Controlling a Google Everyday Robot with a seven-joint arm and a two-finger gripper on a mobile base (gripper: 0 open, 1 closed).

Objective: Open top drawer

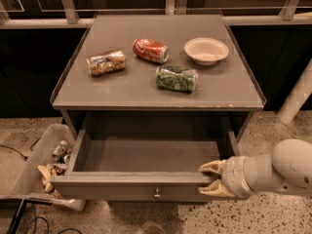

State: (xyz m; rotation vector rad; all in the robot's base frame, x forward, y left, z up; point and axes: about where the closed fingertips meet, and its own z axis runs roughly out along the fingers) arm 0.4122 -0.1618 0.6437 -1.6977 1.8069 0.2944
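The top drawer (146,179) of the grey cabinet is pulled far out, and its plain grey inside is bare. Its small round metal knob (157,195) sits at the centre of the front panel. My gripper (208,178) is at the right end of that panel, well to the right of the knob. One finger (213,167) is inside over the top edge and the other one (214,189) is on the outer face, but they are opening and no longer clasp the panel. The lower drawers are hidden under the open one.
On the cabinet top (122,89) lie a brown can (106,62), a red can (150,50), a green can (176,78) and a white bowl (206,50). A bin of trash (36,167) stands on the floor at the left. A white post (297,99) is at the right.
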